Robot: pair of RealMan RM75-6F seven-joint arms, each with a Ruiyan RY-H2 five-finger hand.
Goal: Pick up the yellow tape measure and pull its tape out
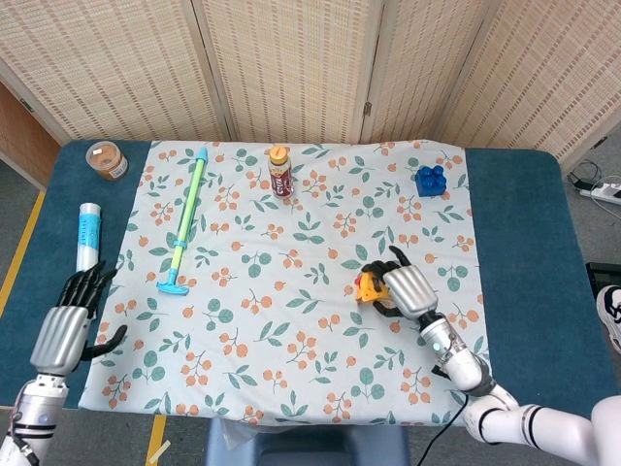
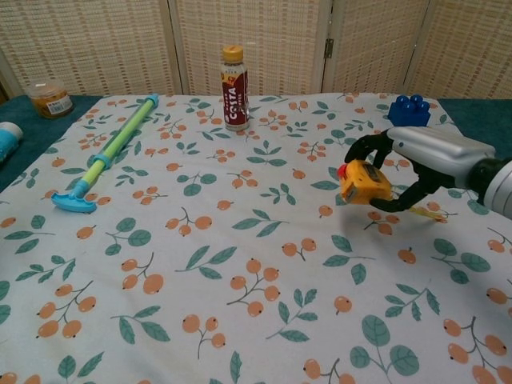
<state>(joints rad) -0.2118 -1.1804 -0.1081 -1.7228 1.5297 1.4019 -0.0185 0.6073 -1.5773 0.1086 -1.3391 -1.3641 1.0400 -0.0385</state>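
**Tape measure gripped over the floral cloth**

Woven wicker screens run across the back, and in front of them sits a blue table (image 1: 514, 209) covered mostly by a white cloth (image 1: 291, 320) with a leaf and orange berry print.

Right of centre in the head view, the right hand (image 1: 408, 289) has its dark fingers (image 2: 370, 146) wrapped around the yellow tape measure (image 2: 362, 182), so it's clamped on it. The chest view shows this far better: the tape measure sits tilted in the grip with a red bit at its upper left corner, and it looks lifted clear of the cloth, though that's hard to be sure of.

The left hand (image 1: 68, 325) only shows in the head view, lower left of the frame at the table's edge, fingers spread and holding nothing.

Both views also catch the brown drink bottle (image 2: 234, 77) standing upright at top centre, the green and blue rod (image 1: 185, 218) lying on the left, a blue toy brick (image 1: 430, 179) at upper right, a small jar (image 1: 107, 159) at upper left, and a pale blue roll (image 1: 88, 236) on the left edge.
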